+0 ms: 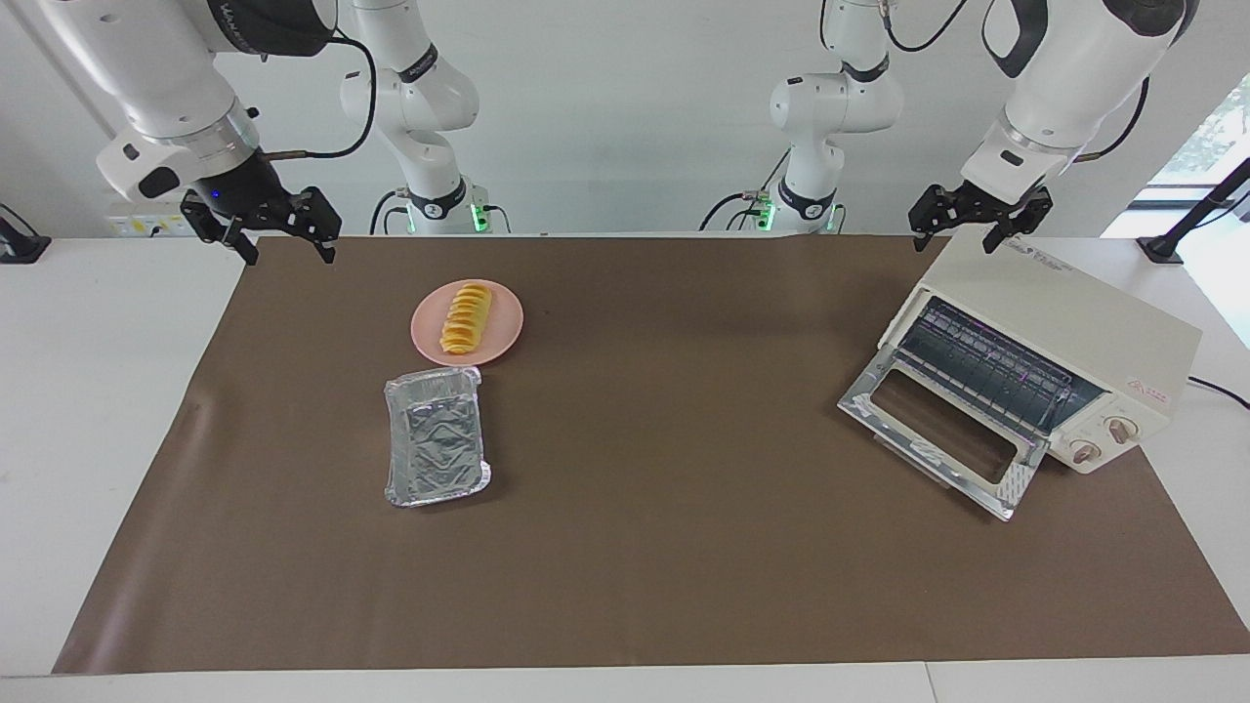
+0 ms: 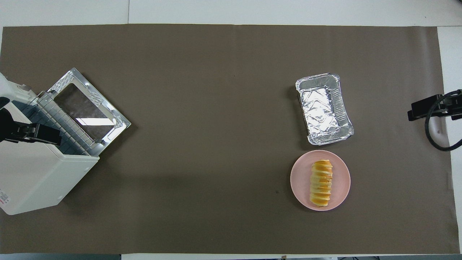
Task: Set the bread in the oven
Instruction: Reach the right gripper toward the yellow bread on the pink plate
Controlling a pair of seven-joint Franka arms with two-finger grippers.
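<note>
The bread (image 1: 466,317) is a ridged golden loaf lying on a round pink plate (image 1: 425,330) toward the right arm's end of the table. It also shows in the overhead view (image 2: 321,183). The cream-white oven (image 1: 1060,312) stands toward the left arm's end, its glass door (image 1: 942,430) dropped open and the wire rack showing. It also shows in the overhead view (image 2: 36,180). My left gripper (image 1: 957,242) is open and empty, up in the air over the oven's top. My right gripper (image 1: 288,256) is open and empty, raised over the mat's edge, well apart from the plate.
A silver foil tray (image 1: 437,439) lies empty just beside the plate, farther from the robots. A brown mat (image 1: 664,547) covers most of the white table. The oven's power cord (image 1: 1221,391) trails off at the left arm's end.
</note>
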